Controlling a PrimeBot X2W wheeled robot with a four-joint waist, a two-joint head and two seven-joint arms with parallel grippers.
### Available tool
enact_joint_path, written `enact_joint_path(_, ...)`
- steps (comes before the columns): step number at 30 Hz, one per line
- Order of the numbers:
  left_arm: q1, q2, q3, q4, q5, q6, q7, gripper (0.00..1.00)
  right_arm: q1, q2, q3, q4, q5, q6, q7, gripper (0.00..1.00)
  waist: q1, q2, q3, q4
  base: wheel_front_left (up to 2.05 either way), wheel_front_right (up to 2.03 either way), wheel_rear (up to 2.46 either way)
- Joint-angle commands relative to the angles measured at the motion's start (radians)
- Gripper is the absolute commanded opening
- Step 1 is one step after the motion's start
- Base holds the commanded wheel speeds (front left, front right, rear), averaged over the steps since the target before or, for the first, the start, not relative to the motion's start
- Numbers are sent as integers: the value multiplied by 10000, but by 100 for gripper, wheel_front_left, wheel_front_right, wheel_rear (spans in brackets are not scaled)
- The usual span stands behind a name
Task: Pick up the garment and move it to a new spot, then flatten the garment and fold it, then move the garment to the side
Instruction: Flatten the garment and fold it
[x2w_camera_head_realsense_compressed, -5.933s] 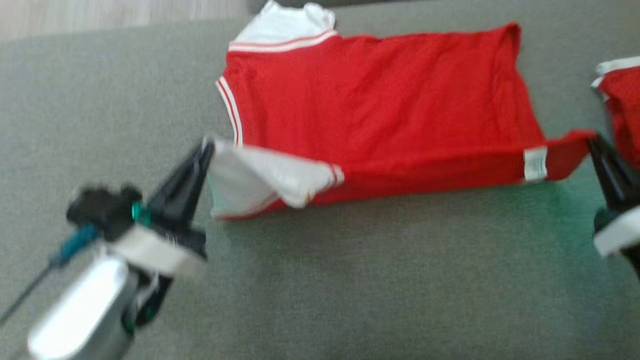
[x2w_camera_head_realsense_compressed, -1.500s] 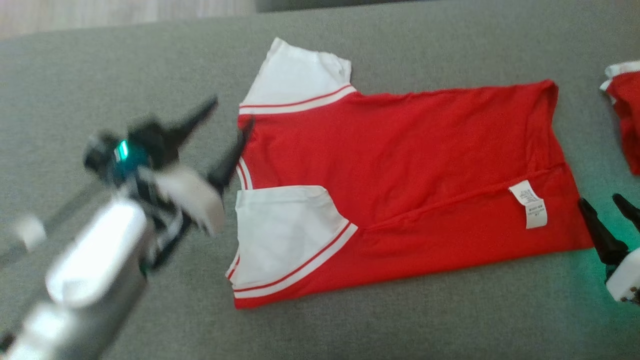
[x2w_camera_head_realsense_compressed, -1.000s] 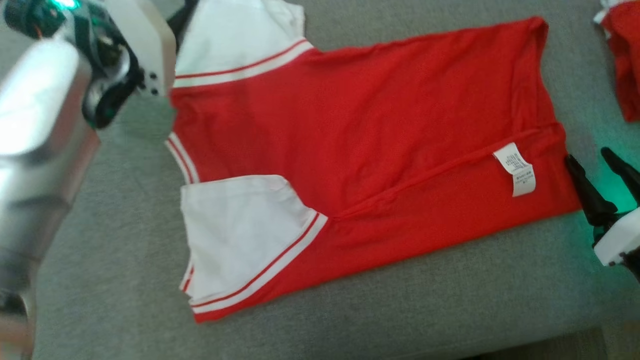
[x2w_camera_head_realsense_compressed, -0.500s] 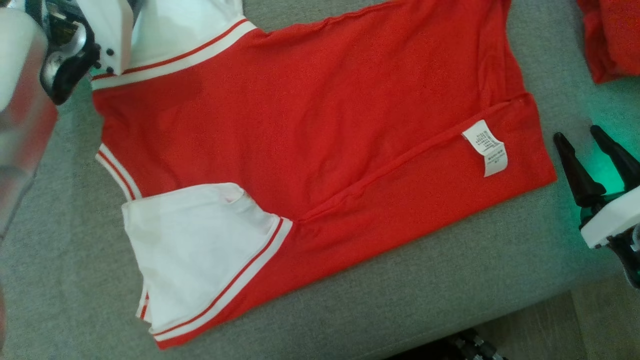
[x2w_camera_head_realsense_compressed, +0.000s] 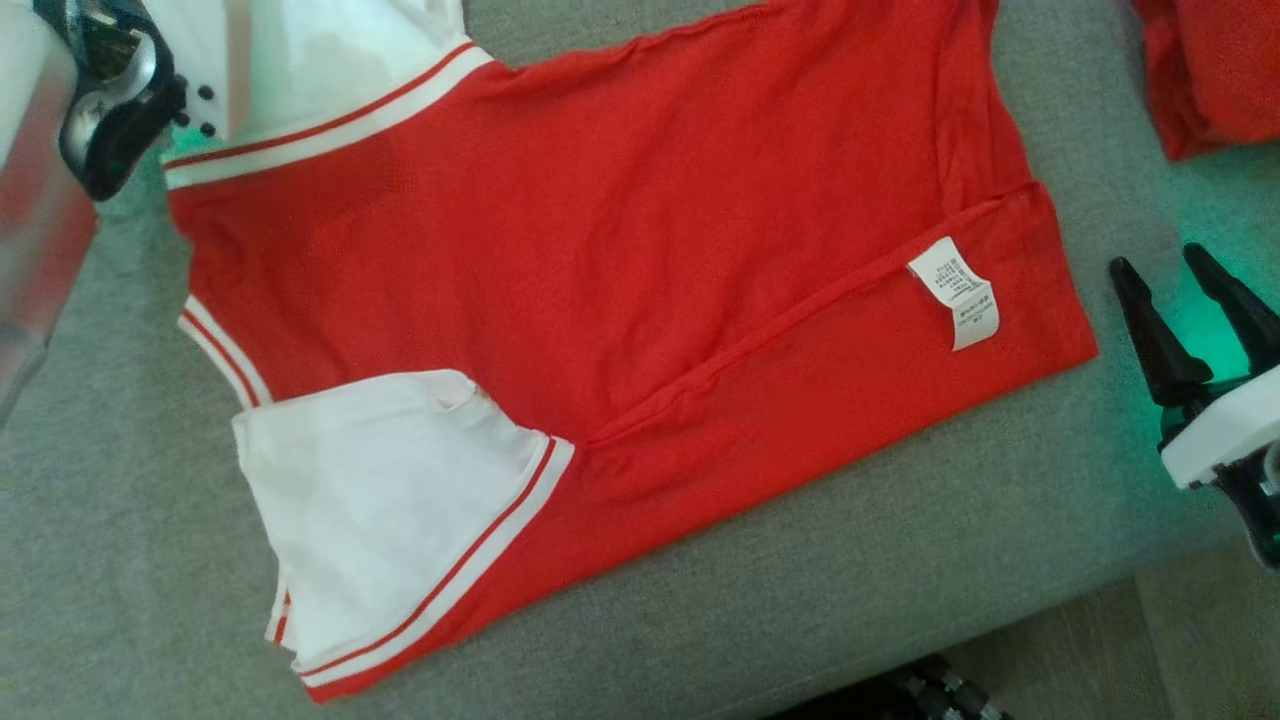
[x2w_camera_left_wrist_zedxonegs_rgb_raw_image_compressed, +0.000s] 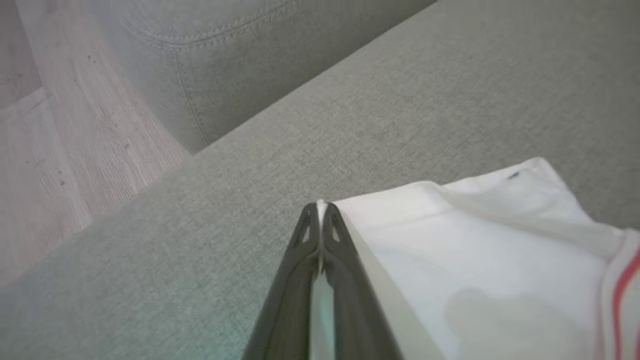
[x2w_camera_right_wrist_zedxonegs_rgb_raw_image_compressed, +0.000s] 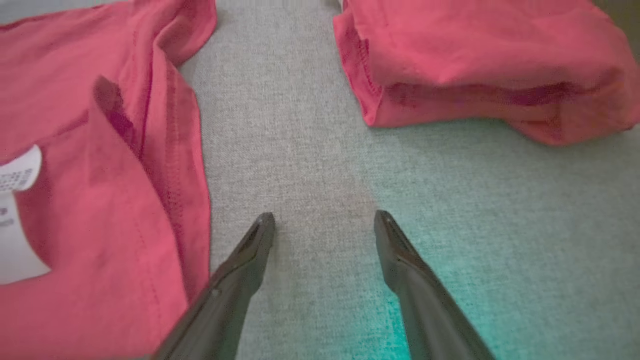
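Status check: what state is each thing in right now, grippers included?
shirt: spread on the cushion, near side folded over, label showing.
left gripper: shut on far sleeve corner.
near sleeve: lying flat, free.
right gripper: open, empty, beside shirt.
other garment: folded, lying apart.

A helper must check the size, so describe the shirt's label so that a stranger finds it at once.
On the grey sofa lies a red shirt laid out, with white sleeves at one end. At the opposite end, near the open right gripper, a small white printed label lies on the red cloth. It is the only white patch at that end.
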Motion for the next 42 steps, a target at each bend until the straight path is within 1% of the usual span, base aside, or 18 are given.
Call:
enact_joint_path(1,-449,419,204,-242,-51,18,-215,0,16,-449,29,-179,47,-7,-84,100,-1,0,-157,86,0,0,0)
enact_joint_path(6,-350,404,-164,-481,-458,18,-990,0,-375,-630,147,-519,81,-7,311,100,-1,0,-598,236,0,0,0)
enact_joint_path(10,-328,352,-517,-654,-751,18,-1373,0,-859,-672,287,-741,95,-7,707,100,-1,0,-862,424,0,0,0)
enact_joint_path(15,-382,249,-932,-925,-1146,18,-1634,0,-1557,-488,642,-841,384,-7,1287,100,-1,0,-1019,761,0,0,0)
enact_joint_path(21,-660,152,-1456,-1269,-1413,18,-1810,0,-2578,-209,1175,-497,1071,-7,1927,100,-1,0,-957,1252,0,0,0)
enact_joint_path(26,-888,183,-1863,-1421,-1581,18,-1967,0,-3570,306,1492,330,1781,-7,2339,100,-1,0,-865,1508,0,0,0)
enact_joint_path(29,-1005,171,-2051,-1459,-1703,18,-2053,0,-4086,541,1655,1054,1993,-7,2558,100,-1,0,-820,1637,0,0,0)
enact_joint_path(30,-1085,155,-2160,-1469,-1765,18,-2113,0,-4394,610,1758,1540,1993,-7,2625,100,-1,0,-788,1716,0,0,0)
enact_joint_path(36,-1225,108,-2381,-1473,-1916,17,-2246,0,-4992,709,1922,2526,1947,-7,2583,100,-1,0,-750,1867,0,0,0)
enact_joint_path(37,-1263,96,-2454,-1464,-1973,17,-2288,0,-5167,748,1960,2798,1992,-7,2511,97,-1,0,-749,1906,0,0,0)
enact_joint_path(40,-1316,65,-2548,-1428,-2057,17,-2344,0,-5346,759,2042,3189,2075,-7,2466,95,-1,0,-749,1970,0,0,0)
enact_joint_path(41,-1336,53,-2575,-1413,-2083,17,-2368,0,-5405,750,2060,3330,2079,-7,2430,93,-1,0,-745,1991,0,0,0)
enact_joint_path(42,-1358,37,-2602,-1400,-2104,17,-2388,0,-5465,742,2078,3460,2085,-7,2389,88,-1,0,-736,2020,0,0,0)
